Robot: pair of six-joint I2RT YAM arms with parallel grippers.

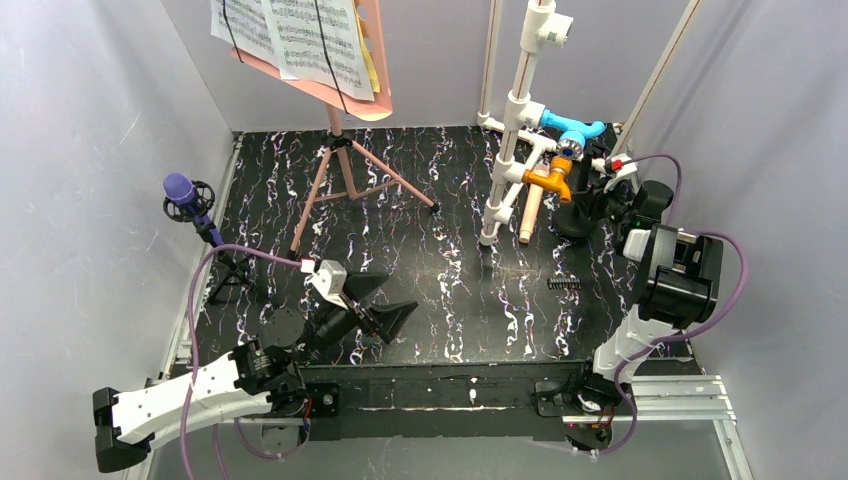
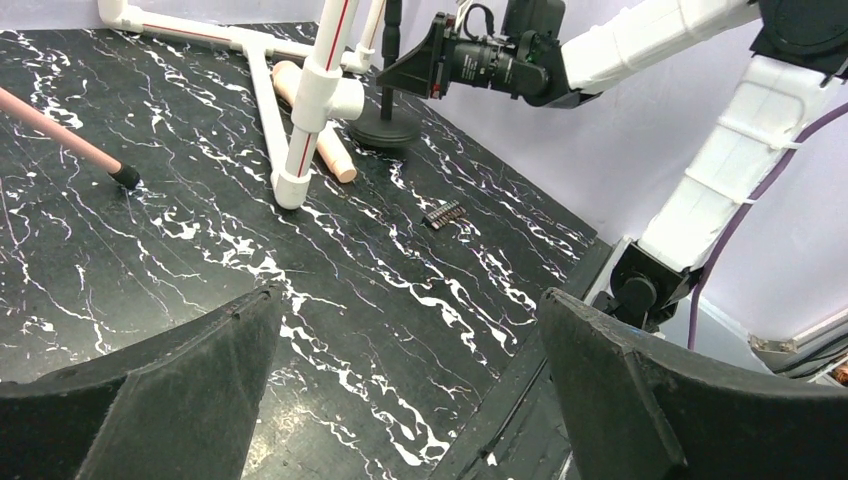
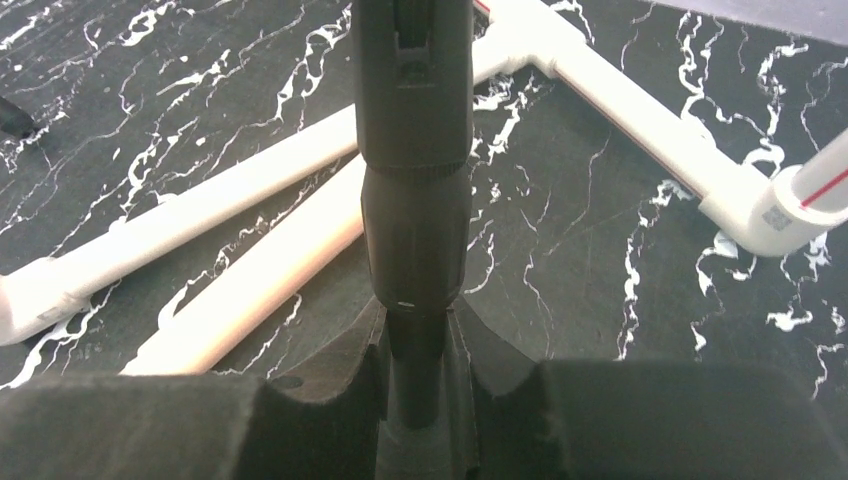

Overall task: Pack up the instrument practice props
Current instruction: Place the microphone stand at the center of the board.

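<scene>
- Purple round-headed microphone [image 1: 179,189] stood on a small black tripod [image 1: 232,275] at the tabletop's [image 1: 450,300] left edge.
- Pink sheet-music holder [image 1: 365,108] stood on folding tripod legs at the rear, printed music pages [image 1: 300,35] resting on it.
- Left hand [image 1: 385,302] hung open above the tabletop, gripping nothing.
- Beige cylindrical rod [image 1: 531,212] lay flat beside the white pipe frame [image 1: 512,140].
- Right hand [image 3: 415,400] was closed around a black upright stand pole [image 3: 415,150].

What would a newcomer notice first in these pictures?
A pink music stand holding printed pages rises at the table's back. A purple microphone stands at the left edge. On the right, by the white pipe frame, the right claw is shut on a black upright post.
</scene>
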